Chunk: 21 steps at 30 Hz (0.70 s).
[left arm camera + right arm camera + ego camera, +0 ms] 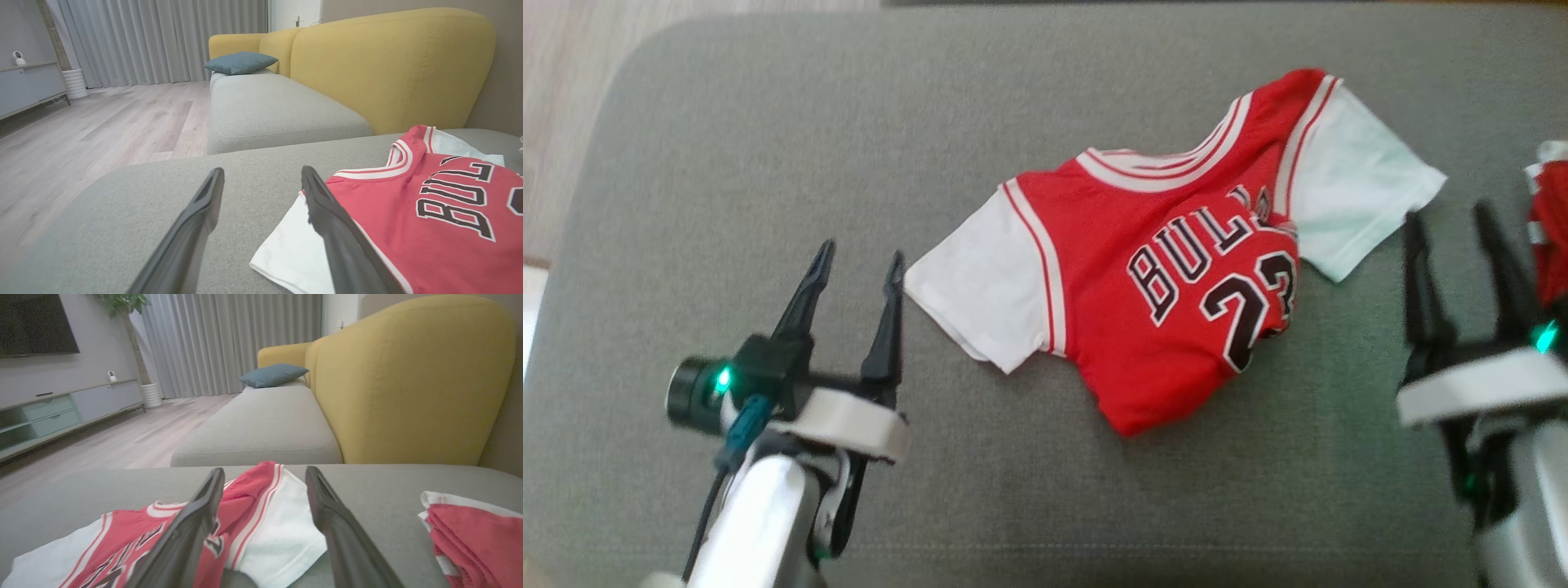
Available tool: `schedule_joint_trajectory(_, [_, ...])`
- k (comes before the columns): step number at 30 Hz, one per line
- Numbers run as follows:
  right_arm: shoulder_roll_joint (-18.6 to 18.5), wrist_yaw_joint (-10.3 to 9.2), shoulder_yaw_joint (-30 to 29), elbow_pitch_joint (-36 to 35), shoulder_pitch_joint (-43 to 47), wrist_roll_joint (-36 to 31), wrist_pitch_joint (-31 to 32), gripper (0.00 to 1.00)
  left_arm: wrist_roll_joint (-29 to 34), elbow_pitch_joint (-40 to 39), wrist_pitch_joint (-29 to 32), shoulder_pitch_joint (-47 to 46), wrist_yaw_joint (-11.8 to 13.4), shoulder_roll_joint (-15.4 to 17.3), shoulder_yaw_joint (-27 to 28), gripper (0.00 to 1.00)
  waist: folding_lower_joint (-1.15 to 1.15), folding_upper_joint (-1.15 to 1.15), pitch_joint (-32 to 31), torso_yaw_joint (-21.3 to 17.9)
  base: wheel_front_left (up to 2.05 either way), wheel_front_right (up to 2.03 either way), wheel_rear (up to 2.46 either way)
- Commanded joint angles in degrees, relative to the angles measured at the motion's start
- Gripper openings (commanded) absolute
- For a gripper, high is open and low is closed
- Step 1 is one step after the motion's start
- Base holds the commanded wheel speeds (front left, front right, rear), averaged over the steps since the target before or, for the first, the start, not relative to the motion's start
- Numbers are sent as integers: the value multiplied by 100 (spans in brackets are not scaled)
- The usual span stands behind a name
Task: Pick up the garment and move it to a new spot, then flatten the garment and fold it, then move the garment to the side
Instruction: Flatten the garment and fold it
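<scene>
A red jersey with white sleeves, the garment (1168, 269), lies rumpled on the grey cushion (768, 147), its lower right part bunched over the black number. The left gripper (860, 260) hovers open just left of the white left sleeve (294, 245), nothing between its fingers. Near the white right sleeve (278, 526), the right gripper (1450, 222) stands open and empty; the garment (245, 506) shows between and beyond its fingers (196, 522).
A second folded red and white cloth (1550, 229) lies at the cushion's right edge, close beside the right gripper. Behind stand a yellow sofa back (392, 65) and a grey seat (269, 110) with a blue pillow (240, 62). Wooden floor (102, 122) lies to the left.
</scene>
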Motion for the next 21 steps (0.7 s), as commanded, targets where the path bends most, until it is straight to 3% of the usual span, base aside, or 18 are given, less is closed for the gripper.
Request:
schedule_joint_trajectory(1, [68,37,16,-395,160,-119,104,100,-71,-161,-33,-35,66,155,269,100,0,0,-200,-117,0,0,0])
schedule_joint_trajectory(10, [659,37,-325,-1465,1167,-538,725,100,-194,-269,26,342,172,248,344,100,0,0,-438,-196,0,0,0])
schedule_joint_trajectory(21, [801,37,-362,-1894,1369,-626,991,100,-201,-368,99,369,233,309,306,100,0,0,-427,-203,0,0,0])
